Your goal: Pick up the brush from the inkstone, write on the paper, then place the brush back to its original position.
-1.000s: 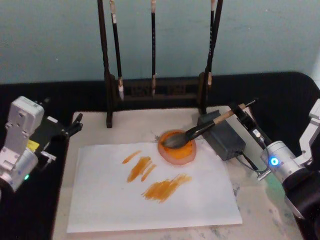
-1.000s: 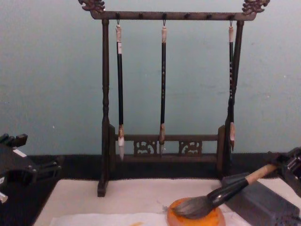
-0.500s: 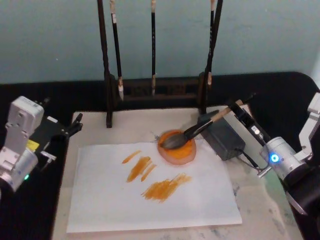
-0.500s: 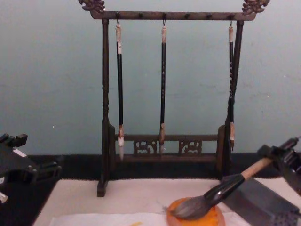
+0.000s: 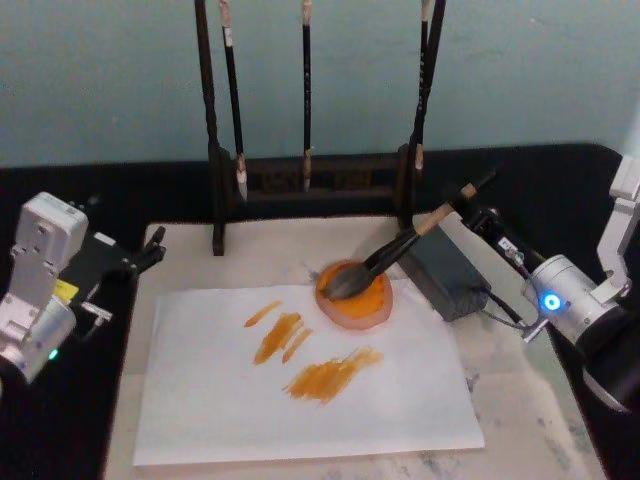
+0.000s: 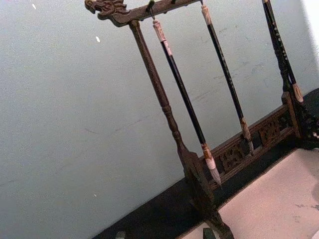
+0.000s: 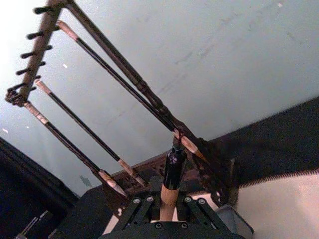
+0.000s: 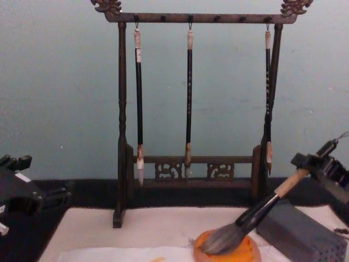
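The right gripper [image 5: 468, 203] is clenched on the brush [image 5: 390, 262] near the black end of its handle; in the right wrist view the tan handle passes straight between its fingers [image 7: 142, 205]. From that grip the brush slants down and to the left. Its long axis runs from the raised handle end, above the grey block [image 5: 447, 272], to the bristles, which rest in the inkstone [image 5: 352, 313]. The chest view shows the tilt plainly: handle high at the right, bristles touching the orange dish. The paper [image 5: 300, 400] lies on the surface just beside the inkstone, spreading left of it and toward the robot, and it carries several orange strokes. Any move to the sheet would therefore sweep the bristle end left and nearer. Laying the brush down instead would mean lowering the handle to the right onto the block. Which of the two is in hand cannot be told from here. The left gripper [image 5: 150, 250] is parked with fingers apart at the surface's far left edge, well apart from the brush, so the right arm is the nearer one.
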Controlling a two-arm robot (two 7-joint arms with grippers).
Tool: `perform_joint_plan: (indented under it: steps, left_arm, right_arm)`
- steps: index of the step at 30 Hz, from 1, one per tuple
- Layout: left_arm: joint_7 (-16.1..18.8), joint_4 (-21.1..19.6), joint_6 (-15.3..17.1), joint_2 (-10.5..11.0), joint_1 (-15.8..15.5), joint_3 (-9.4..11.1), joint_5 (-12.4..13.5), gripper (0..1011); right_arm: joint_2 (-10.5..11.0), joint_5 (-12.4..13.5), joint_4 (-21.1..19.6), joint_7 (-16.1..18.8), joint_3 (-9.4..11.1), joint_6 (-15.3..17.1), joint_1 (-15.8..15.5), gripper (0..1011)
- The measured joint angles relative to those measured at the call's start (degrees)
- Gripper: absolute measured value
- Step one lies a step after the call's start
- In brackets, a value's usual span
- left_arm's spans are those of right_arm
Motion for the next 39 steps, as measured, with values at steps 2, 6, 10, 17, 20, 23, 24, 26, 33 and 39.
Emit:
perform_joint_plan:
  steps: [2, 6, 10, 17, 20, 23, 24, 26, 33, 39]
  left_arm:
    - [0.0, 0.0, 0.0, 0.0, 0.0, 0.0, 0.0, 1001]
    - [0.0, 0.0, 0.0, 0.0, 0.0, 0.0, 0.0, 1001]
    - [0.0, 0.0, 0.0, 0.0, 0.0, 0.0, 0.0, 1001]
    - [0.0, 0.0, 0.0, 0.0, 0.0, 0.0, 0.0, 1001]
    - [0.0, 0.0, 0.0, 0.0, 0.0, 0.0, 0.0, 1001]
    - [0.0, 0.0, 0.0, 0.0, 0.0, 0.0, 0.0, 1001]
    - [0.0, 0.0, 0.0, 0.0, 0.0, 0.0, 0.0, 1001]
    - [0.0, 0.0, 0.0, 0.0, 0.0, 0.0, 0.0, 1001]
    - [0.0, 0.0, 0.0, 0.0, 0.0, 0.0, 0.0, 1001]
    - [0.0, 0.0, 0.0, 0.0, 0.0, 0.0, 0.0, 1001]
  right_arm:
    - [0.7, -0.6, -1.1, -0.2, -0.2, 0.0, 0.0, 177]
    - [2.0, -1.4, -3.4, -0.2, -0.5, 0.0, -0.1, 177]
    - [3.7, -2.8, -6.1, -0.2, -1.0, 0.1, -0.1, 177]
    - [6.6, -6.5, -10.8, -0.2, -2.4, -0.2, 0.0, 177]
    - [7.7, -8.6, -12.8, 0.1, -3.1, -0.7, 0.1, 177]
    - [8.8, -10.7, -14.5, 0.6, -3.7, -1.2, 0.3, 177]
    - [9.1, -11.3, -14.9, 0.8, -3.8, -1.3, 0.3, 177]
    - [10.1, -13.1, -16.4, 1.3, -4.3, -1.7, 0.5, 177]
    - [12.7, -17.9, -20.6, 3.3, -5.1, -2.4, 0.6, 177]
    - [14.1, -20.3, -23.4, 5.0, -5.4, -2.7, 0.5, 177]
